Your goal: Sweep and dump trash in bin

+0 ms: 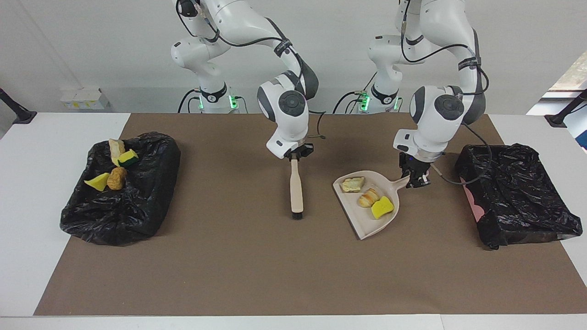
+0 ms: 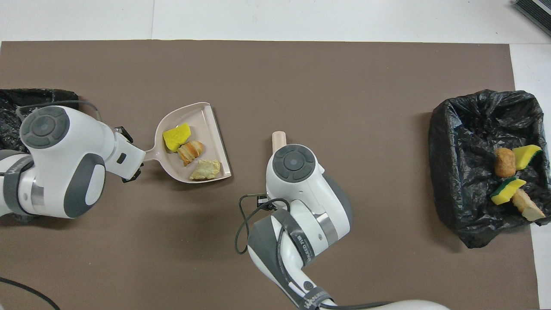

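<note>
My left gripper is shut on the handle of the beige dustpan, over the mat beside the black-bagged bin at the left arm's end. In the pan lie three pieces of trash: a pale chunk, an orange-streaked chunk and a yellow sponge. From overhead the dustpan shows with the left gripper at its handle. My right gripper is shut on the brush, which hangs bristles down over the middle of the mat; overhead, only the brush tip shows.
A second black-bagged bin sits at the right arm's end and holds several scraps, also seen overhead in that bin as scraps. A brown mat covers the table.
</note>
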Action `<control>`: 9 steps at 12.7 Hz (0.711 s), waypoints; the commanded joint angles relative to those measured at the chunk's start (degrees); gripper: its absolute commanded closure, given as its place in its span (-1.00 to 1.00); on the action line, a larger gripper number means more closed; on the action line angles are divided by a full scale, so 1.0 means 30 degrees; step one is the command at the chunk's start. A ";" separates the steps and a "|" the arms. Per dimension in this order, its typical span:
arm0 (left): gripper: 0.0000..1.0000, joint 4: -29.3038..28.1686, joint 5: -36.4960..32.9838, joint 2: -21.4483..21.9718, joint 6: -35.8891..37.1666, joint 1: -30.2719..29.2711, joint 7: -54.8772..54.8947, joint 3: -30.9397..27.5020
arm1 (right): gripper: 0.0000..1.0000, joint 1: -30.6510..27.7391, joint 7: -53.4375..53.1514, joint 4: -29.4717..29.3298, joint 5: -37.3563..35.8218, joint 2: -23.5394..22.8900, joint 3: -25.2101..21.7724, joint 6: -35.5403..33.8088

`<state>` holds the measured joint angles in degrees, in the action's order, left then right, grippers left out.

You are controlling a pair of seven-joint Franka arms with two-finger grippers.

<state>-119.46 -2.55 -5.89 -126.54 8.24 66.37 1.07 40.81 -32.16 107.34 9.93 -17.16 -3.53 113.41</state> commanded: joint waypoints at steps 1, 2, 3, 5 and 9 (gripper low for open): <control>1.00 0.0269 0.0145 0.1169 0.0226 -0.1480 0.1341 0.0140 | 1.00 0.1507 -0.1813 0.1945 -0.0557 0.1759 0.0092 -0.0131; 1.00 0.0328 0.0116 0.1694 0.0517 -0.2010 0.1836 0.0140 | 1.00 0.2209 -0.2399 0.2737 -0.0557 0.2287 0.0064 0.0074; 1.00 0.0995 0.0145 0.1845 0.1216 -0.2595 0.2595 0.0111 | 1.00 0.2709 -0.2926 0.3209 -0.0557 0.2728 0.0093 0.0076; 1.00 0.3655 0.0116 0.1526 0.4520 -0.4234 0.4352 0.0111 | 1.00 0.3938 -0.3922 0.4495 -0.0557 0.3606 0.0093 0.0773; 1.00 0.6269 0.0204 0.1030 0.5237 -0.8684 0.7026 0.0111 | 1.00 0.4677 -0.4514 0.8162 -0.0499 0.5133 0.0122 0.4586</control>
<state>-104.85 -2.59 -0.90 -112.63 -12.44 84.86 0.72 55.33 -44.68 126.34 9.77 -5.34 -3.24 123.65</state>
